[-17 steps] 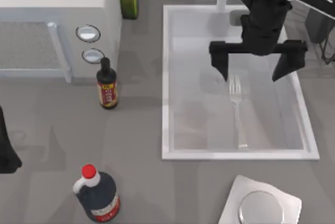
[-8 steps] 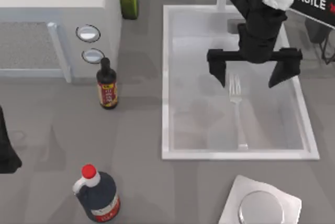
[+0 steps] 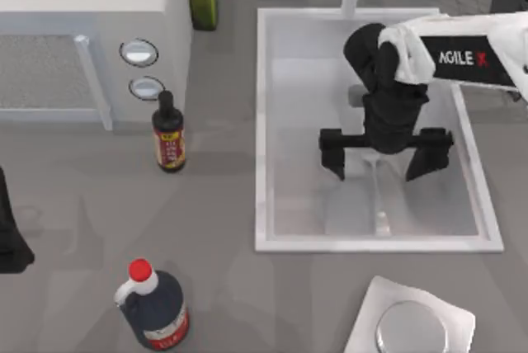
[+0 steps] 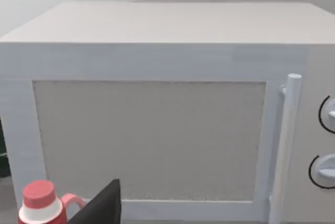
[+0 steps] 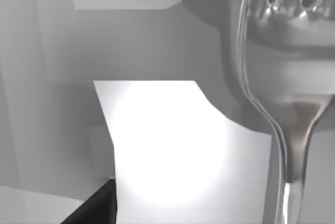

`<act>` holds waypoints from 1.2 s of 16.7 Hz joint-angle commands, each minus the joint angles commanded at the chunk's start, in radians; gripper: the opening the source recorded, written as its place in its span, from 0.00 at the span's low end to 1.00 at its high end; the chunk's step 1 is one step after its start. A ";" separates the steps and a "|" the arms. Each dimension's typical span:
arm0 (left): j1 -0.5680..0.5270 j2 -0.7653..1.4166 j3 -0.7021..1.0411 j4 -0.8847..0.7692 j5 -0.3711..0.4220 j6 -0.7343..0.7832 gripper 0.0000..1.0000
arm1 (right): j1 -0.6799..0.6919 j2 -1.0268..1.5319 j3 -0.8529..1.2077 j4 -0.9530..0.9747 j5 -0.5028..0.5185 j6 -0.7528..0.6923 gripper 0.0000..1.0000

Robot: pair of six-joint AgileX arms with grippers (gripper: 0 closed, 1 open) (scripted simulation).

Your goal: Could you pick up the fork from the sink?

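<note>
Right gripper (image 3: pixel 378 153) hung spread wide over the sink (image 3: pixel 261 122); from above, I saw the fork (image 3: pixel 380 204) beneath it, handle running straight out between the fingers. Left arm sat parked by the microwave (image 4: pixel 157 130). Right wrist view put the fork's neck directly below.

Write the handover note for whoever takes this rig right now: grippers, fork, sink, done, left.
Right gripper: open, fingers spread wide, low inside the sink, straddling the fork near its tine end. The right wrist view shows the fork lying close below the camera.
Left gripper: parked at the table's left edge, facing the microwave.
Fork: flat on the sink floor, handle pointing toward the near rim. Not gripped.
Done: approach over the fork.
Left: close on the fork, then lift it out of the sink.
</note>
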State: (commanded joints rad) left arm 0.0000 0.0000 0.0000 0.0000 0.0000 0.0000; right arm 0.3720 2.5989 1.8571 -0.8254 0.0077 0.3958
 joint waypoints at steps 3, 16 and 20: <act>0.000 0.000 0.000 0.000 0.000 0.000 1.00 | 0.000 0.007 -0.006 0.009 0.000 0.000 1.00; 0.000 0.000 0.000 0.000 0.000 0.000 1.00 | 0.000 0.007 -0.006 0.009 0.000 0.000 0.10; 0.000 0.000 0.000 0.000 0.000 0.000 1.00 | 0.000 0.007 -0.006 0.009 0.000 0.000 0.00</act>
State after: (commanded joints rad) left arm 0.0000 0.0000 0.0000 0.0000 0.0000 0.0000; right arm 0.3723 2.6056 1.8512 -0.8164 0.0078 0.3960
